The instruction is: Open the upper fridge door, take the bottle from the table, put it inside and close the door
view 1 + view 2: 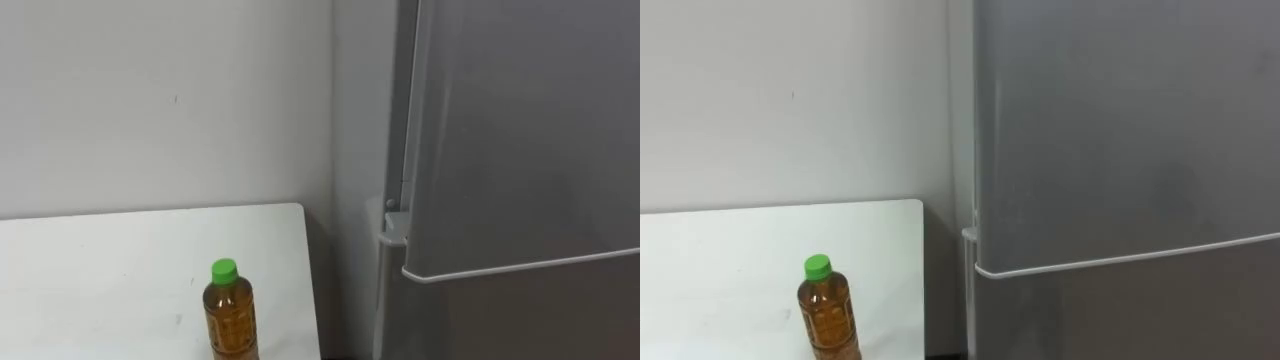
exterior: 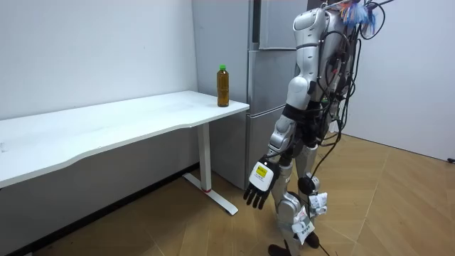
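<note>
Table (image 2: 106, 121), white, runs along the wall at the room view's left. Nothing else on it but the bottle (image 2: 223, 85), which stands at the far right end, near the corner next to the fridge.

Bottle upright: long axis vertical, green cap (image 1: 224, 268) pointing up, base flat on the top. Amber contents, label round the body. No hand touching it.

Fridge (image 1: 1120, 150), grey, stands just beside the table end. Upper door (image 1: 1140, 120) slightly ajar and lower door (image 1: 1140, 315) closed, with a pale seam between them.

Robot stands upright on the wood floor in front of the fridge, arms down. Left hand (image 2: 259, 186) hangs at thigh level, well apart from bottle and door, fingers loose and slightly spread, holding nothing. Right hand is masked by the body; its state can't be told.

Assessment: task at the opening step, nothing picked up, fridge's upper door already ajar. Next move prob. calls for raising an arm to table height and closing round the bottle's body below the cap, keeping it vertical. Upper door must also be pulled further open, so one hand needs to stay free, or the door goes first. Bottle sits close to the table edge; a clumsy reach could tip it off.
</note>
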